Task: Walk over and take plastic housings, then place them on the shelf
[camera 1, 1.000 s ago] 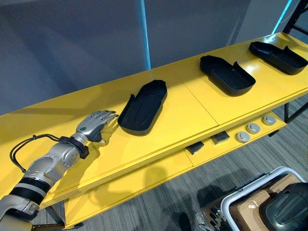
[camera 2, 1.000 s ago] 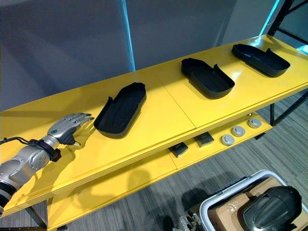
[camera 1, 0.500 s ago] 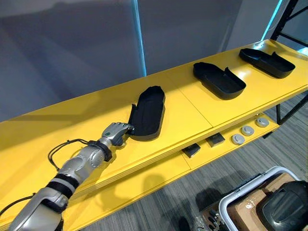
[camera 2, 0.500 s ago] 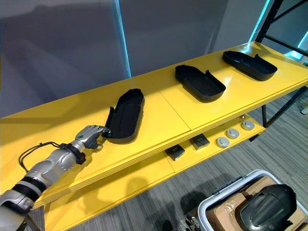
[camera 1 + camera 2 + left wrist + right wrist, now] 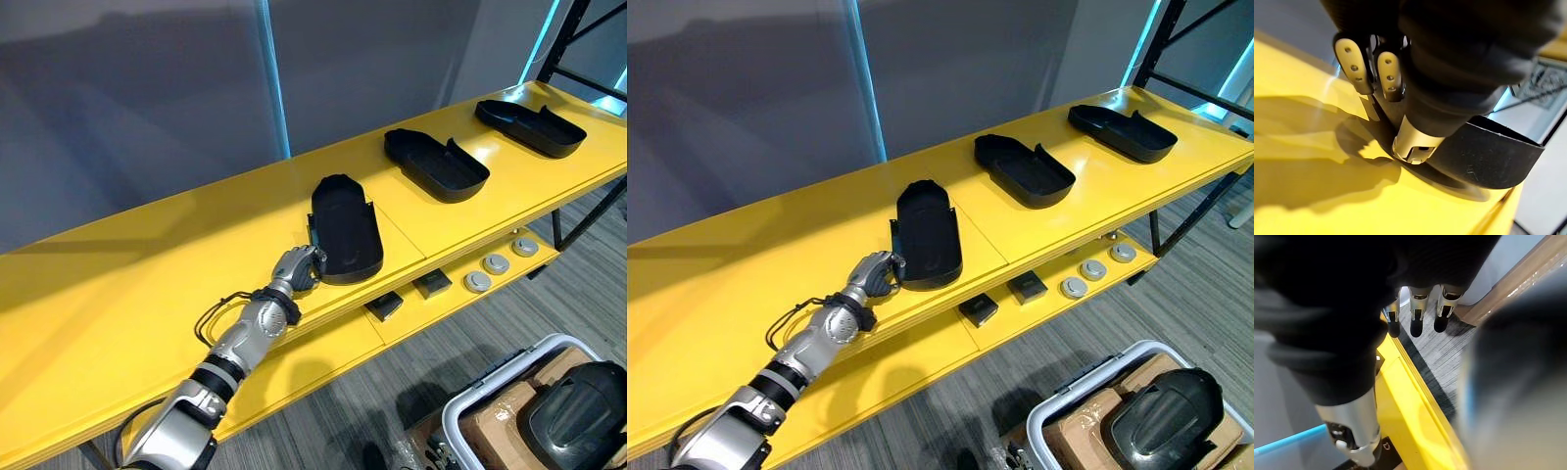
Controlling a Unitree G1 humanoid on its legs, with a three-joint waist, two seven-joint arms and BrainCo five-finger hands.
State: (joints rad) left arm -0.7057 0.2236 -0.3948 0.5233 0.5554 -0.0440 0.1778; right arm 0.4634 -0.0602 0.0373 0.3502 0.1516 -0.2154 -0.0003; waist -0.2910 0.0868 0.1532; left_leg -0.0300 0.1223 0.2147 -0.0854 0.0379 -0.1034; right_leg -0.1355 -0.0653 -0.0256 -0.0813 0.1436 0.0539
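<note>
Seen from the head, the left hand (image 5: 299, 266) is gripping the near end of the nearest black plastic housing (image 5: 348, 230), which is lying on the long yellow shelf top (image 5: 147, 264). To the right of that housing, well apart, a second black plastic housing (image 5: 436, 164) is lying on the same top, and a third black plastic housing (image 5: 529, 125) is lying beyond it. Below the held housing, two small dark blocks (image 5: 388, 305) and three round silver discs (image 5: 478, 282) are sitting in a row on the lower yellow shelf board (image 5: 323, 357). Further down to its right, a white-rimmed crate (image 5: 1087, 380) on the grey carpet (image 5: 392, 411) is holding a cardboard box (image 5: 1078, 431) and a black moulded part (image 5: 1168, 411).

In the left wrist view, the fingers (image 5: 1354, 66) are curling over the housing's rim with the thumb (image 5: 1413, 147) close against its wall, so the hand is clamped on it.

In the right wrist view, the right hand (image 5: 1419, 308) is hanging with relaxed fingers, holding nothing, above the carpet.

Compared with half a second ago, the held housing is now turned and is sitting against the seam in the shelf top, nearer the second housing. A second ago the left hand was lying open, apart from it.
</note>
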